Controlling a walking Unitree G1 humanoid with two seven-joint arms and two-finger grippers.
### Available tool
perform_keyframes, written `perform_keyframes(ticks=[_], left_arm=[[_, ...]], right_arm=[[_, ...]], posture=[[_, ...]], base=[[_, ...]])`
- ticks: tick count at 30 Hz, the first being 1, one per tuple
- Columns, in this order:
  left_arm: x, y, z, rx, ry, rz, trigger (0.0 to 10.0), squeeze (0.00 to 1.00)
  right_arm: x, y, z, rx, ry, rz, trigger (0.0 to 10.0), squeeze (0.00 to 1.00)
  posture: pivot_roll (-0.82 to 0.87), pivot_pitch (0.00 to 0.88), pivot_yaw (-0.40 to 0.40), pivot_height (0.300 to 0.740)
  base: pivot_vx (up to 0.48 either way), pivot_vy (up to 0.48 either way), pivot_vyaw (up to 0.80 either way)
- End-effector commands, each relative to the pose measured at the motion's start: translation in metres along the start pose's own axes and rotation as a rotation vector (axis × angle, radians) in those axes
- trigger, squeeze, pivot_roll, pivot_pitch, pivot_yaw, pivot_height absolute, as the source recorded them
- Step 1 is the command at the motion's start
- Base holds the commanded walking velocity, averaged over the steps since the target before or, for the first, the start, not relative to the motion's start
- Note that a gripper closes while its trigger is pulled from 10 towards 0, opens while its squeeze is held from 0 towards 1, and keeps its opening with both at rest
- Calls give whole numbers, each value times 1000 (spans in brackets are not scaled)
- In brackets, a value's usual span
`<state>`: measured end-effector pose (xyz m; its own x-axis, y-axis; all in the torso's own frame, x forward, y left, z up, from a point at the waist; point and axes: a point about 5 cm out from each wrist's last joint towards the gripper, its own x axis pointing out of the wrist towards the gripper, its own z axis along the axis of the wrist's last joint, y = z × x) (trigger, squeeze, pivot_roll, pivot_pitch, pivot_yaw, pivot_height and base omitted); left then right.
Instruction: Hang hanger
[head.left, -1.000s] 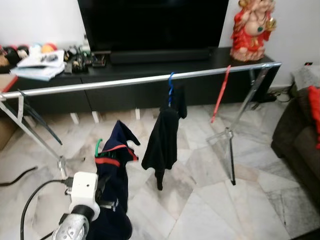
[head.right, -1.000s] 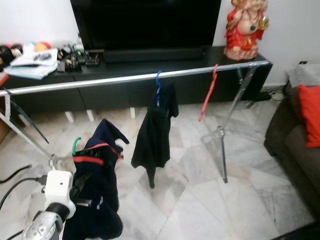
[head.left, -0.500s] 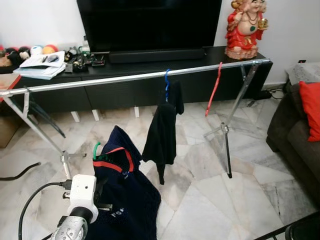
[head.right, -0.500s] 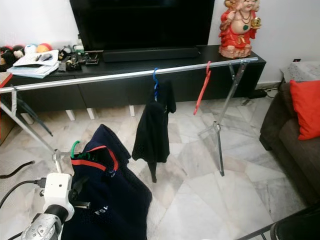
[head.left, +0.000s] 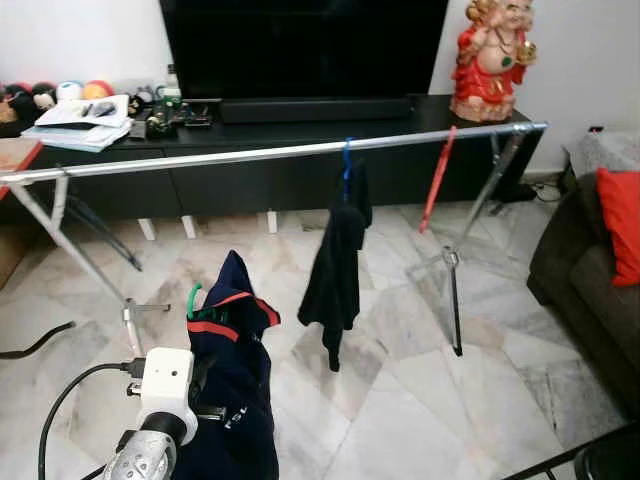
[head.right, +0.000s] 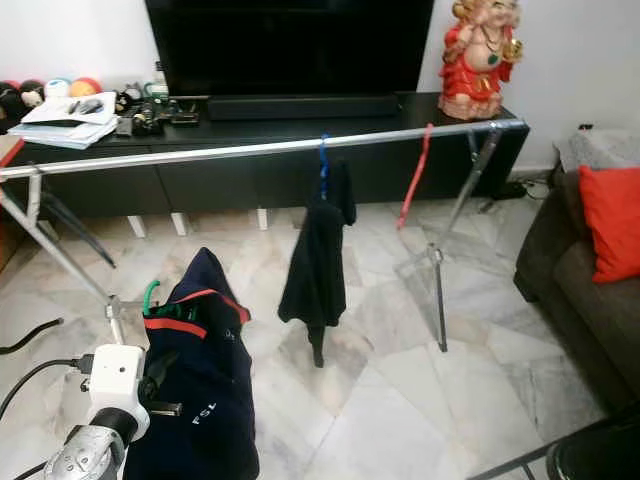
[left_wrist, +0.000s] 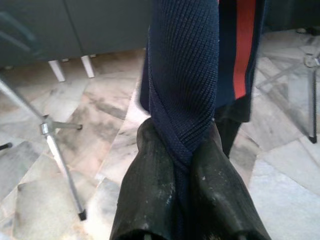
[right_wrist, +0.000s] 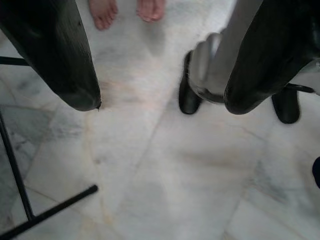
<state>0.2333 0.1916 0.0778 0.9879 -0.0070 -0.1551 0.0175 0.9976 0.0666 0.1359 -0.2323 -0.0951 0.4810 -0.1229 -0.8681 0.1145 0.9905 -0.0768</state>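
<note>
Navy shirt (head.left: 232, 390), seemingly narrower than before, in left tool (left_wrist: 182, 165).

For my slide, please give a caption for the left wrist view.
The left hand grips a navy garment with a red stripe above the marble floor.

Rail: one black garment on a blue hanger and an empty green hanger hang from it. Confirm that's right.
Wrong on one point: the empty hanger on the rail is red, not green, as the left eye view shows. The black garment does hang from a blue hanger.
</note>
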Motion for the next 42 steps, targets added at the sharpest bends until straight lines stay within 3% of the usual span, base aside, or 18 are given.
perform_keyframes(ticks=[1, 7, 15, 24, 29, 32, 35, 42], left_arm=[[1, 3, 7, 7, -26, 14, 10000, 0], [2, 3, 8, 6, -29, 13, 10000, 0], [2, 3, 9, 10, -37, 10, 10000, 0], [1, 2, 9, 15, -36, -2, 10000, 0], [1, 0, 10, 3, -45, -14, 10000, 0], [0, 0, 10, 3, -46, -18, 10000, 0], [0, -1, 10, 2, -45, -18, 10000, 0], [-1, 0, 10, 4, -44, -18, 10000, 0]], right_arm=[[2, 12, 2, 0, 2, 21, 10000, 0], [5, 33, 16, -6, -14, 40, 10000, 0], [7, 50, 23, -9, -21, 54, 10000, 0], [7, 54, 23, -8, -23, 54, 10000, 0], [7, 38, 23, -2, -26, 36, 10000, 0], [5, 13, 25, 12, -37, 8, 10000, 0], [4, 0, 24, 16, -40, -5, 10000, 0], [3, -2, 17, 6, -30, -6, 10000, 0]], posture=[[-18, 65, 13, 740], [-18, 65, 13, 740], [-17, 68, 13, 740], [-14, 69, 13, 740], [-14, 70, 12, 740], [-15, 70, 13, 740], [-14, 72, 13, 740], [-12, 74, 14, 740]], base=[[0, 368, 0], [0, 379, 0], [0, 235, 0], [0, 0, 0], [0, 0, 0], [-266, 0, 0], [-266, 0, 0], [-272, 0, 0]])
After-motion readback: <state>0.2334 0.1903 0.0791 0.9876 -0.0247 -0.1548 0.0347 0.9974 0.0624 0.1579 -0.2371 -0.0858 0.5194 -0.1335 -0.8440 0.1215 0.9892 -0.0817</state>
